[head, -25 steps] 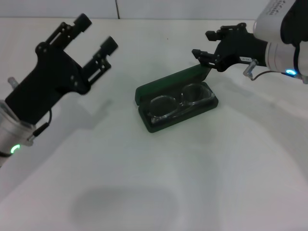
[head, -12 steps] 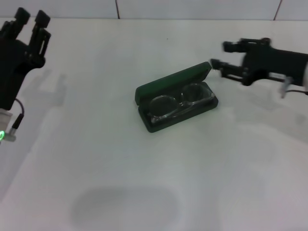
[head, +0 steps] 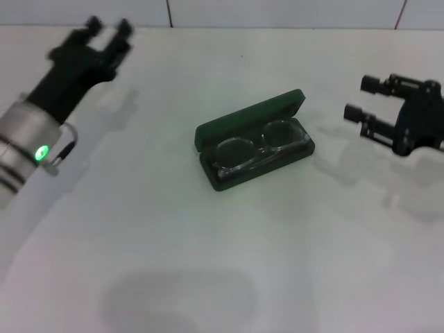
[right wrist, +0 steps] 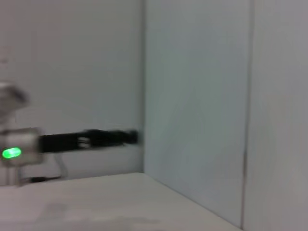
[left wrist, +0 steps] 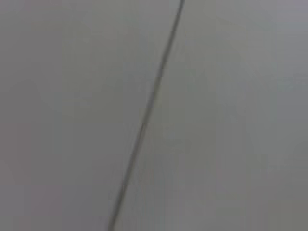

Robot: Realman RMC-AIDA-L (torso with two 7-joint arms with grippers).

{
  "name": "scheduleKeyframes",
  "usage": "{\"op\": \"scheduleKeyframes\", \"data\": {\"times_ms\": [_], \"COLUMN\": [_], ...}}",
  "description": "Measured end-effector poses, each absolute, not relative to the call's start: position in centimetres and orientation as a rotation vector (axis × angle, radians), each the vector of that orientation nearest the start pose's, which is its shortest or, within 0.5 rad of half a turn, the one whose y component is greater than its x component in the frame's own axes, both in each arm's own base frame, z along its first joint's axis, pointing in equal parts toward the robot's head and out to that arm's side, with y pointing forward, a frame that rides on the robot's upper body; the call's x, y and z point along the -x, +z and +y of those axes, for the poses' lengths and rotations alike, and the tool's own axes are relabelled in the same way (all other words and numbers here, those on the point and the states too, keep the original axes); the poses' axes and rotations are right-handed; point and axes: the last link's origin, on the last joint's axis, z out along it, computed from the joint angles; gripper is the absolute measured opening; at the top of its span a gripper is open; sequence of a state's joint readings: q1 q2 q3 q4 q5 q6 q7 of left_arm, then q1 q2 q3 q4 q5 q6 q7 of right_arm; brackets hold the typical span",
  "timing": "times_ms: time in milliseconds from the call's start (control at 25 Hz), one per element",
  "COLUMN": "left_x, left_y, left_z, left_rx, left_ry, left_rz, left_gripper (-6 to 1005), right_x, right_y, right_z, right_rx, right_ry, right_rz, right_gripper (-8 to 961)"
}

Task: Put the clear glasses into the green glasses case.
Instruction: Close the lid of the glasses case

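Note:
The green glasses case (head: pixel 229 127) lies open in the middle of the white table, its lid tipped back. The clear glasses (head: pixel 258 148) rest folded inside its lower half. My left gripper (head: pixel 107 28) hangs open over the far left of the table, well away from the case, holding nothing. To the right of the case my right gripper (head: pixel 361 97) is also open and empty, its fingers pointing toward the case. The right wrist view shows the left arm (right wrist: pixel 72 141) far off; the left wrist view shows only a plain surface with a seam.
The white table (head: pixel 222 263) stretches toward me in front of the case. A tiled wall (head: pixel 277 12) borders the table's far edge.
My right gripper has drawn back from the case lid to the right. The left arm has shifted but stayed over the left side. Case and glasses have not moved.

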State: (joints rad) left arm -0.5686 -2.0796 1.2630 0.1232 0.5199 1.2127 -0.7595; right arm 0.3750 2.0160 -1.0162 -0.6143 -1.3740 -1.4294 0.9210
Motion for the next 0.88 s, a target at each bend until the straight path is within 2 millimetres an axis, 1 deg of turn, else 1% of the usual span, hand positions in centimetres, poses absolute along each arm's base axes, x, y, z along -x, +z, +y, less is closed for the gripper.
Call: {"op": "scheduleKeyframes", "data": {"times_ms": [40,120,240,360,480,560,760,880], "left_x": [27.2,25.9,23.4,20.7,19.1,18.7,18.6,18.9], "left_y": [-2.4,-3.5,-5.1,-6.8,-8.2,-8.5,-9.3,-9.6], "left_z": [37.2,39.1,40.9,41.6,41.6,41.5,41.2,41.2], "left_rx": [1.918,2.034,2.182,2.338,2.451,2.469,2.501,2.492], "left_ry": [-1.046,-0.952,-0.839,-0.762,-0.697,-0.688,-0.65,-0.607], "left_rz": [-0.751,-0.801,-0.79,-0.785,-0.792,-0.796,-0.782,-0.795], "left_gripper": [483,552,657,872,873,873,874,874], "right_x": [-27.2,-27.4,-27.6,-27.7,-27.8,-28.0,-28.4,-28.6], "right_y": [1.9,1.2,0.1,-0.7,-0.9,-1.0,-1.1,-1.1], "right_z": [32.3,31.5,30.7,30.0,29.4,29.1,28.6,28.5], "right_rx": [2.416,2.45,2.556,2.714,2.812,2.842,2.864,2.889], "right_ry": [0.85,0.846,0.805,0.732,0.666,0.637,0.62,0.591], "right_rz": [0.141,0.114,0.099,0.12,0.131,0.141,0.164,0.18], "right_gripper": [514,515,515,515,515,515,515,514]}}
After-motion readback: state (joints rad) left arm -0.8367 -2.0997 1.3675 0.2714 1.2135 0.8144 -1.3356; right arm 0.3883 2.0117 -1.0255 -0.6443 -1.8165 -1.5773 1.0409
